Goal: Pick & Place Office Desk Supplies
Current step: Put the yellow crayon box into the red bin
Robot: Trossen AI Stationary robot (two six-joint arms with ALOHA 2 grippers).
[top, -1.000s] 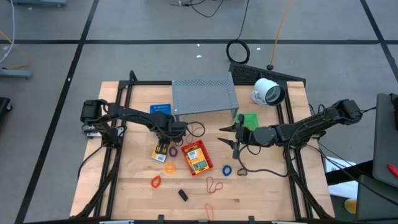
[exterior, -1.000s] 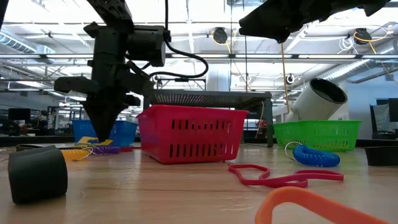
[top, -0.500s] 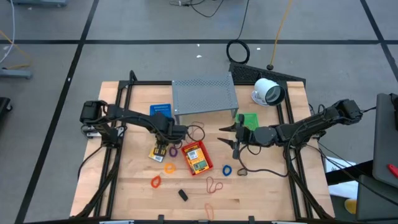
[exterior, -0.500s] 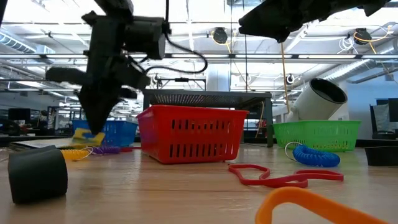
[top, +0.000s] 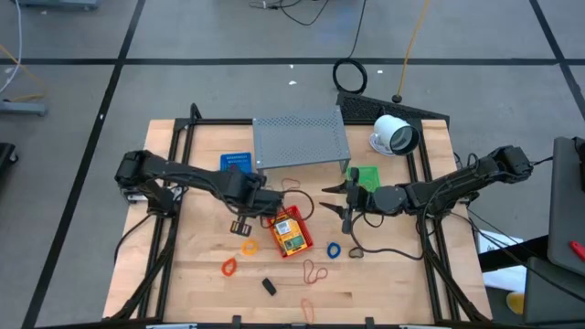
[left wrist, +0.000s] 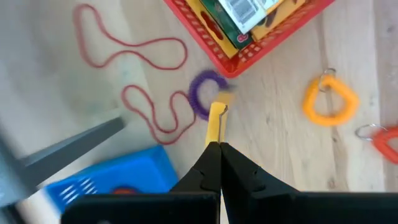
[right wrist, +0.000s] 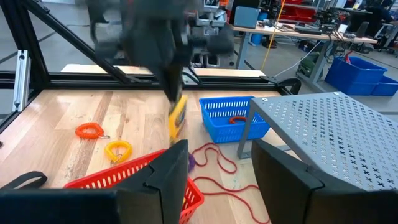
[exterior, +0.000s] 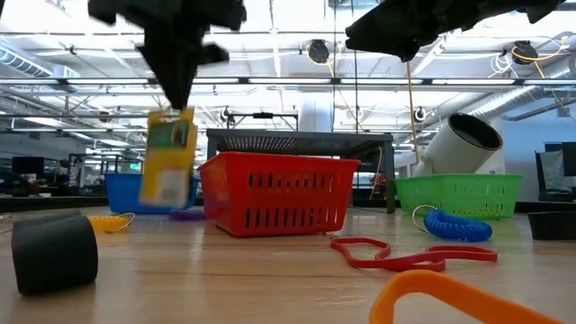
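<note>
My left gripper (exterior: 175, 103) is shut on a yellow packet (exterior: 168, 162) with a green label. The packet hangs in the air between the blue basket (top: 236, 162) and the red basket (top: 290, 231). The left wrist view shows the packet edge-on (left wrist: 216, 121) above a purple coil (left wrist: 202, 93). More yellow packets lie in the red basket (left wrist: 249, 25). My right gripper (top: 343, 201) hovers open and level to the right of the red basket, in front of the green basket (top: 366, 175), and its fingers hold nothing. My left gripper pinches the packet's top edge (exterior: 171, 115) between its two fingers, which come from above and point down. The packet hangs below the fingers, nearly upright and a little tilted, clear of the table (left wrist: 215, 138).
A grey perforated shelf (top: 300, 139) and a white round device (top: 393, 135) stand at the back. Loose on the wood are an orange coil (top: 249, 247), a red-orange loop (top: 228, 267), a blue coil (top: 333, 249), red rubber loops (top: 315, 271) and a black piece (top: 269, 285).
My left gripper, shut on the yellow packet, has risen and moved toward the red basket. The packet, which was down at the table, now hangs clear of it below the fingers.
</note>
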